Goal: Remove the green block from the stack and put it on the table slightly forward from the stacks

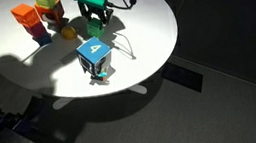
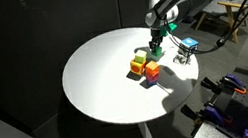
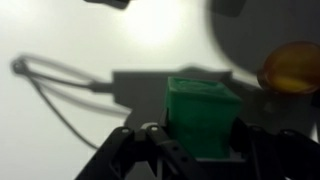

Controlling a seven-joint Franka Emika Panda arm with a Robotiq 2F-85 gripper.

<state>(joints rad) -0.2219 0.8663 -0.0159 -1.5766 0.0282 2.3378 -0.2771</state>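
My gripper (image 1: pixel 95 22) (image 2: pixel 158 45) is shut on the green block (image 3: pixel 203 116), a small bright green cube with a finger pressed on each side. It holds the block low over the white table (image 1: pixel 148 33) (image 2: pixel 96 84); I cannot tell whether the block touches the top. The stacks (image 1: pixel 40 18) (image 2: pixel 145 66) stand apart from the gripper. One column has an orange block on top (image 1: pixel 24 12). The other has an orange block (image 1: pixel 55 12) under a yellow-green one.
A small yellow-orange ball (image 1: pixel 67 32) (image 3: pixel 290 68) lies between the stacks and the gripper. A large blue cube marked 4 (image 1: pixel 96 58) (image 2: pixel 189 43) stands near the table edge. A thin cable's shadow lies on the table.
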